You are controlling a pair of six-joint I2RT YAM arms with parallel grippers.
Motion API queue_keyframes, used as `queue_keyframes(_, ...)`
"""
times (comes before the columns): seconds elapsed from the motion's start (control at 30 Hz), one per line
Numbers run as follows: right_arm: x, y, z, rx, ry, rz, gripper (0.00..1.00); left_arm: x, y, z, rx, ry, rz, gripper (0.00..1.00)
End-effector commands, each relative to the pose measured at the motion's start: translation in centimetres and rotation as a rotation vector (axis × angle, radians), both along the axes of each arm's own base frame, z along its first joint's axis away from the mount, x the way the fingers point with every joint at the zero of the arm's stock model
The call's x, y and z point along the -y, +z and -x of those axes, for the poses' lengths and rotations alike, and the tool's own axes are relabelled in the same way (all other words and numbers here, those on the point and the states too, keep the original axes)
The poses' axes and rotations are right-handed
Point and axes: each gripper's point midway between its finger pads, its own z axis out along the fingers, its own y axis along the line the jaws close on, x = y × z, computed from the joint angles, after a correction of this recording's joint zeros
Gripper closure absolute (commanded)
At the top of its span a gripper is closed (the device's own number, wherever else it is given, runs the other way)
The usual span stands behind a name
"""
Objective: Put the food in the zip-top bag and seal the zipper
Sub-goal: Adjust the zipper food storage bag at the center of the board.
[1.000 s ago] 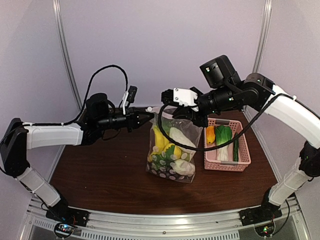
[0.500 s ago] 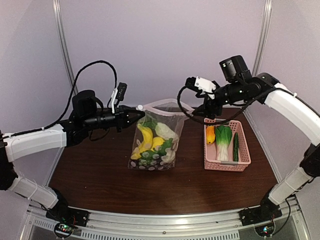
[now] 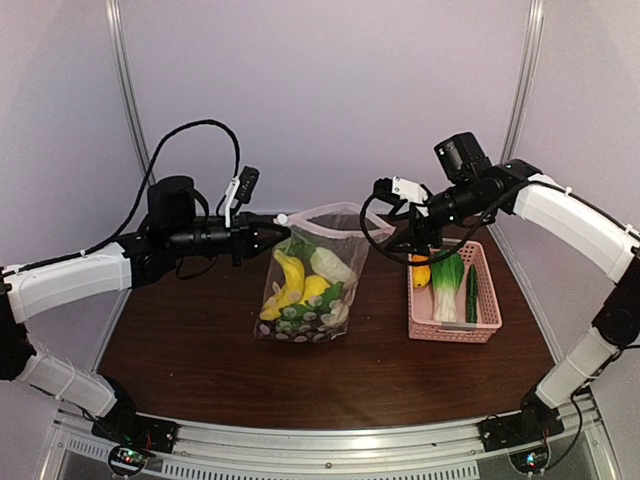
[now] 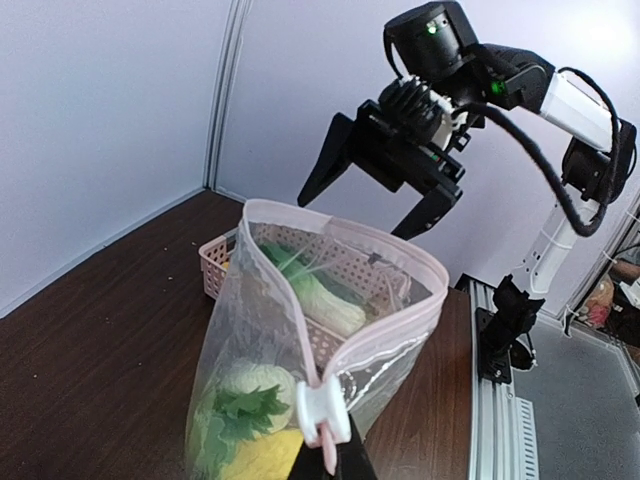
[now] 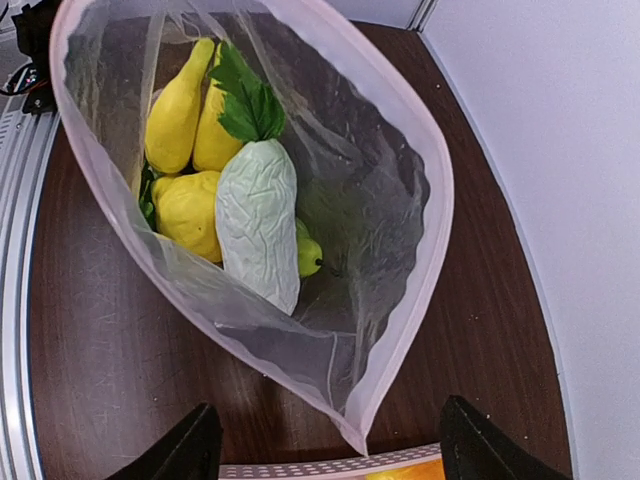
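Observation:
The clear zip-top bag [image 3: 335,240] stands on the table with its mouth wide open. Inside lie yellow bananas [image 3: 291,274], a white radish [image 5: 258,225], a lemon [image 5: 187,210] and a small green fruit [image 5: 308,258]. My left gripper [image 3: 281,229] is shut on the zipper [image 4: 385,330] at its left end, just below the white slider [image 4: 322,408]. My right gripper [image 3: 404,238] hangs open off the bag's right corner. In the right wrist view its fingers [image 5: 190,452] stand either side of that corner [image 5: 352,432] without touching it.
A pink slatted basket [image 3: 491,300] stands right of the bag, under the right gripper. It holds an orange piece [image 3: 421,272], leafy greens [image 3: 447,278] and a dark green cucumber [image 3: 471,295]. Purple walls close the table at the back and sides.
The right gripper has opened, let go of the bag's rim and drawn back to the right. The left gripper has carried the bag slightly leftward.

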Motion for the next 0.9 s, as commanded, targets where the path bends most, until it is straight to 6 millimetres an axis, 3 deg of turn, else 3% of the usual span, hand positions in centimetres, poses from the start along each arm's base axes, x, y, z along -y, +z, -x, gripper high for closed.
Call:
queue_keyframes(0.0, -0.6, -0.5, -0.2, -0.013, 0.026, -0.027, 0.25, -0.2, 2.0, 0.6, 0.06, -0.026, 0.014, 1.0)
queue_keyframes(0.2, -0.8, -0.7, -1.6, -0.011, 0.002, -0.039, 0.32, -0.2, 1.9, 0.7, 0.06, -0.037, 0.004, 1.0)
queue_keyframes(0.23, -0.9, -1.0, -1.7, -0.024, 0.008, -0.037, 0.37, -0.2, 1.9, 0.7, 0.06, -0.035, 0.002, 1.0)
queue_keyframes(0.37, -1.2, -1.9, -1.2, -0.084, 0.06, -0.021, 0.81, -0.2, 1.7, 0.5, 0.065, -0.025, -0.008, 1.0)
queue_keyframes(0.4, -1.1, -2.1, -1.3, -0.093, 0.061, -0.011, 0.88, -0.3, 1.8, 0.5, 0.067, -0.022, -0.011, 1.0)
queue_keyframes(0.53, 0.2, -1.8, -1.8, -0.084, 0.036, 0.007, 0.98, -0.5, 2.3, 0.5, 0.087, -0.014, -0.037, 1.0)
queue_keyframes(0.67, 2.5, 0.4, -2.2, -0.006, -0.01, 0.02, 1.0, -1.3, 2.9, 0.4, 0.127, 0.028, -0.077, 1.0)
queue_keyframes(0.87, 4.3, 2.2, -0.3, 0.055, 0.011, 0.058, 1.0, -2.6, 1.7, -1.3, 0.136, 0.143, -0.169, 1.0)
